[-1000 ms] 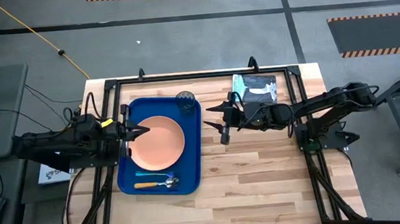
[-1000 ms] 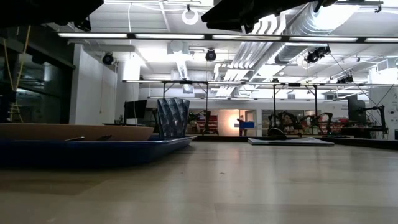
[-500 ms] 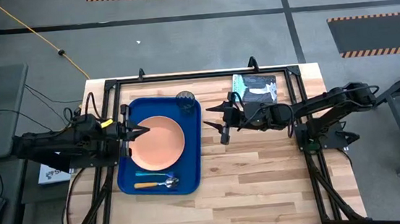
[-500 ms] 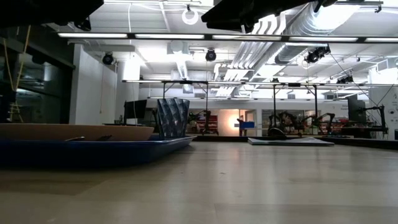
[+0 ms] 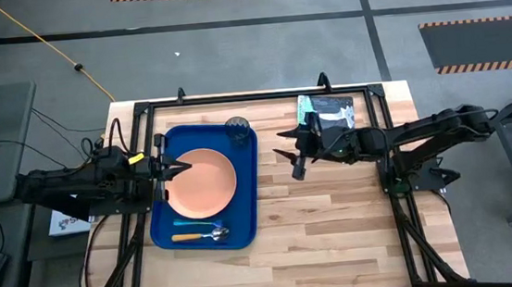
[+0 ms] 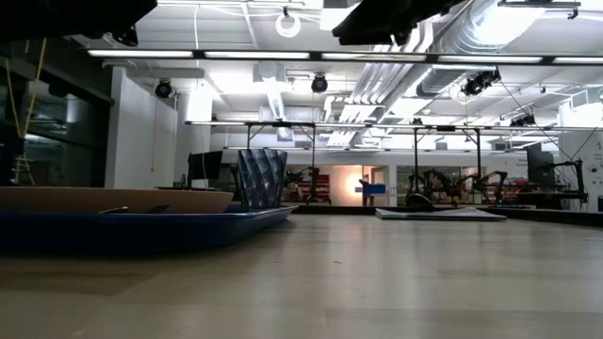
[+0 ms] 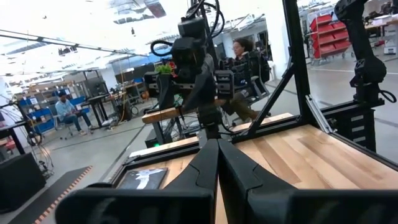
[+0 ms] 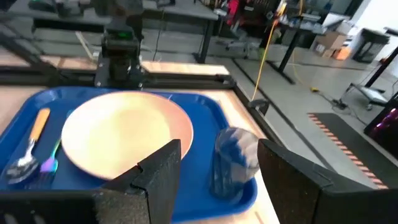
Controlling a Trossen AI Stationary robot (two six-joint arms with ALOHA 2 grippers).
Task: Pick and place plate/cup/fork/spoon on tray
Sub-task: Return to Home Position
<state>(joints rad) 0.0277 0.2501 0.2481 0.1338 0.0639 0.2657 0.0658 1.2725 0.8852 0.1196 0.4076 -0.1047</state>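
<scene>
The dark-blue tray [image 5: 248,200] lies on the table's left half. On it rest the peach plate [image 5: 200,183], the dark see-through cup [image 5: 239,126] upright at the far right corner, and the blue fork [image 5: 189,224] and orange-handled spoon [image 5: 199,235] side by side near the front. The right wrist view shows the plate [image 8: 127,137], cup [image 8: 235,158] and spoon [image 8: 28,146] too. My left gripper [image 5: 186,166] is shut and empty, above the plate's left rim. My right gripper [image 5: 291,152] is open and empty, above bare wood right of the tray.
A flat teal-and-black packet [image 5: 328,111] lies at the far right of the table, under my right arm. Bare wood lies right of and in front of the tray. People sit in the room beyond the table in the left wrist view [image 7: 245,59].
My right gripper has drawn back a little toward the table's right edge, away from the tray, still open. The things on the tray have not moved.
</scene>
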